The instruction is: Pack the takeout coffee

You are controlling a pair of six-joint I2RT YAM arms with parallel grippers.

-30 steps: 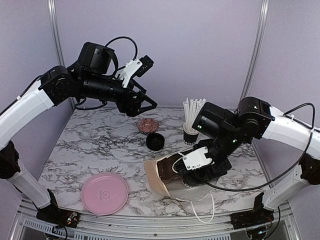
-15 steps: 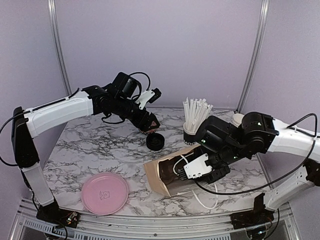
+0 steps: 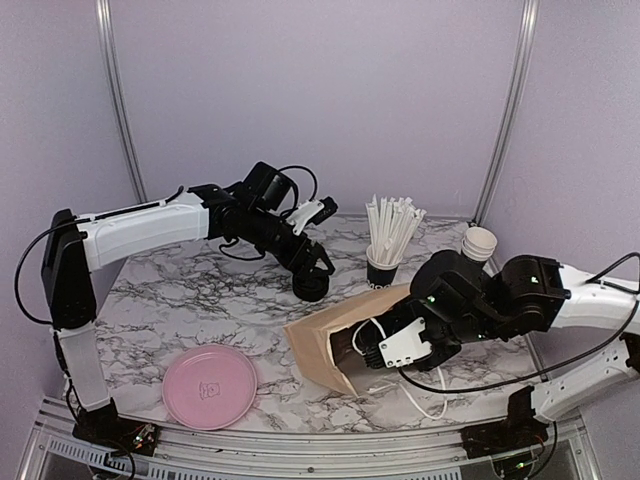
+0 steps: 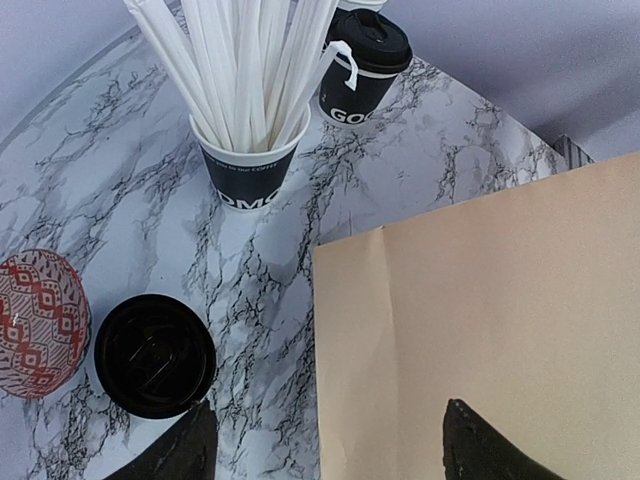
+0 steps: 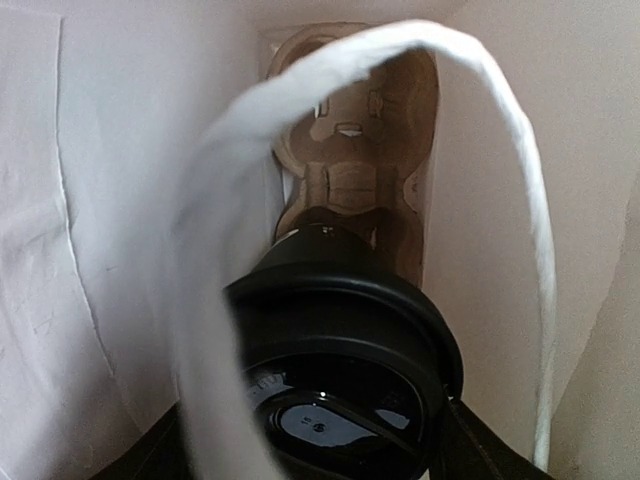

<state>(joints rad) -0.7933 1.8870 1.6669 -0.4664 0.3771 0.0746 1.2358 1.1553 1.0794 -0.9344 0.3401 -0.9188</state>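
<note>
A paper bag (image 3: 318, 348) lies on its side on the table (image 3: 180, 290). The right hand (image 5: 310, 452) is inside the bag's mouth, gripping a lidded cup (image 5: 340, 340). The left hand (image 4: 333, 455) hovers wide open and empty, with a black lid (image 4: 155, 355) just beside it.

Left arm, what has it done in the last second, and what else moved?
The left gripper swung down from high over the table, open, to sit near the loose black lid. The right gripper, keeping its lidded cup, turned a little inside the paper bag. Pink plate and straw cup stayed.
</note>
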